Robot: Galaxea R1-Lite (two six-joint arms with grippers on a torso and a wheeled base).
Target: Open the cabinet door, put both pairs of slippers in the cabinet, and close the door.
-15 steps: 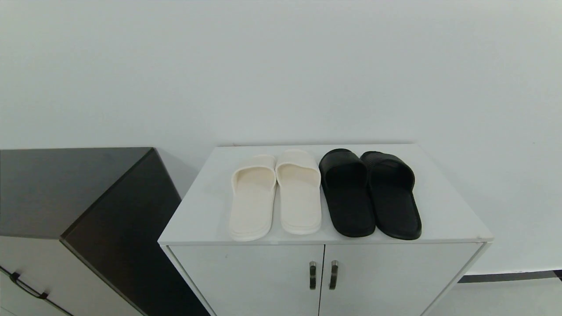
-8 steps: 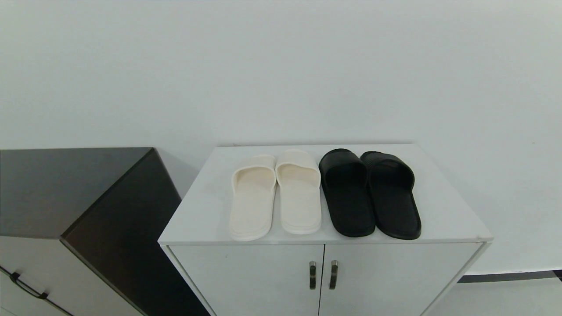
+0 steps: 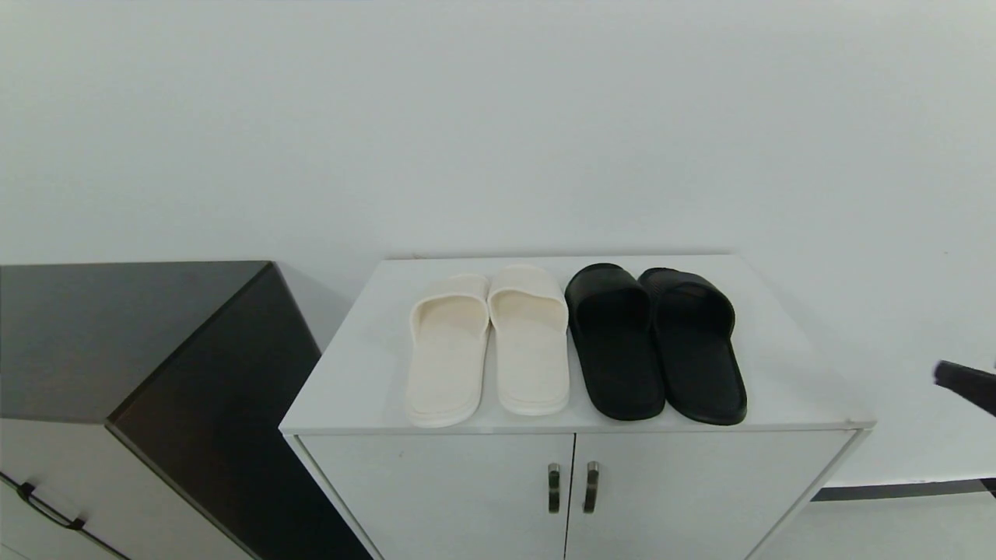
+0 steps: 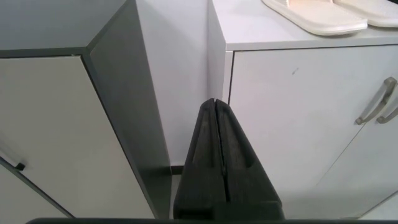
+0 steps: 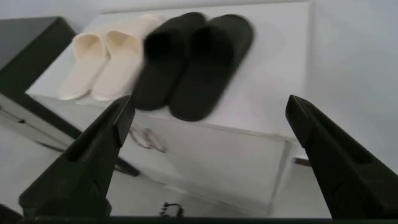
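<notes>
Two pairs, cream foam slippers (image 3: 489,346) and black rubber slippers (image 3: 657,346), rest atop the closed white cabinet (image 3: 436,498), so door-opening is due: the empty, wide-spread right gripper (image 5: 208,115) must reach a metal handle (image 3: 592,487), left gripper (image 4: 215,106) pinched together, empty.

Bright, even light from above washes the wall (image 3: 498,117) pale, leaving thin soft shadows under the slippers (image 3: 529,342), a grey shade at the cabinet's (image 3: 366,365) nine o'clock, and a dull sheen on the dark cupboard (image 3: 117,327).
</notes>
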